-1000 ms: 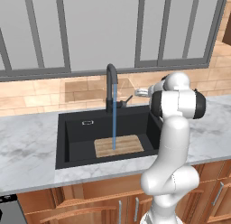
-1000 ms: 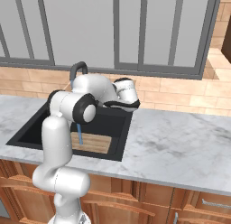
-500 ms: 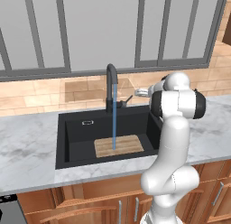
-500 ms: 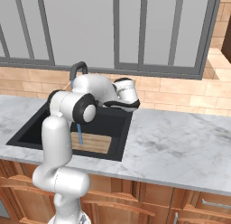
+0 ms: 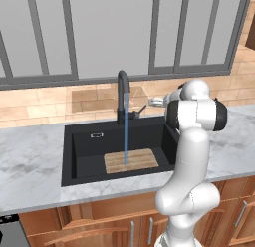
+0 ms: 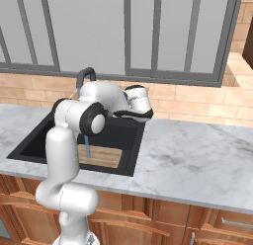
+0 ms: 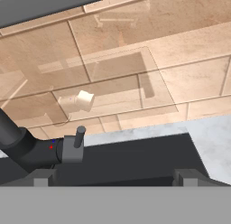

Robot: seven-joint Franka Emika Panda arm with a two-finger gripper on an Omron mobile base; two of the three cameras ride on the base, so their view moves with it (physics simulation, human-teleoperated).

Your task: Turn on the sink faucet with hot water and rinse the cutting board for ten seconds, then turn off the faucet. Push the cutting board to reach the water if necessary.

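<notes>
We see the arm reaching over the sink (image 5: 84, 141), end effector (image 7: 113, 175) spread apart, empty, beside the sink faucet (image 5: 122, 94) lever (image 7: 80, 136). One cutting board (image 5: 131, 161) lies in the basin under one water (image 5: 126, 129) stream.

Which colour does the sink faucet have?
Matte black: the sink faucet shows best in the left base view.

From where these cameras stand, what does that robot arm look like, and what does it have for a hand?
The arm is a chain of smooth, rounded, glossy white segments, thick as pipes, with dark grey to black bands at the joints, the biggest a round black collar near the top. No cables or markings show. Its hand is a gripper with two small, blocky dark grey fingertips.
</notes>
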